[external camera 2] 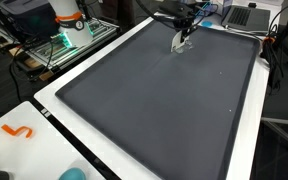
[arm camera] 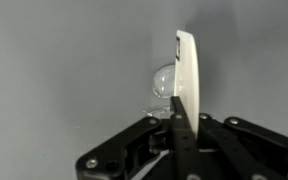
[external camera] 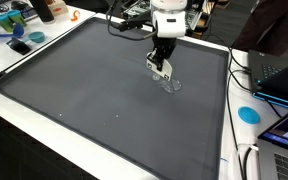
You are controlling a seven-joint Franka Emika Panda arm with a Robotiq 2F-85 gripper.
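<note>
The hand [arm camera: 182,126] comes in from the bottom of the wrist view. Its two black fingers are close together and clamped on a thin white piece [arm camera: 187,75]. The white piece stands straight up out of the hand and is seen from its edge, so I cannot tell what it really is.

A clear round thing [arm camera: 162,86] sits just left of the white piece. They look like they touch, but it is see-through and hard to make out.

In an exterior view the hand [external camera: 162,67] hangs low over the far right part of a big dark grey mat [external camera: 94,95]. The clear round thing [external camera: 171,86] lies on the mat just under and in front of the hand. In the exterior view from further away the hand [external camera 2: 181,40] is tiny at the far end of the mat [external camera 2: 154,100], and the clear thing shows faintly just under the hand.

The mat lies on a white surface [external camera 2: 54,135]. An orange thing [external camera 2: 19,131] lies on the near left corner. A blue round thing [external camera: 248,114] lies to the right of the mat. The top of the arm is cut off in both exterior views.
</note>
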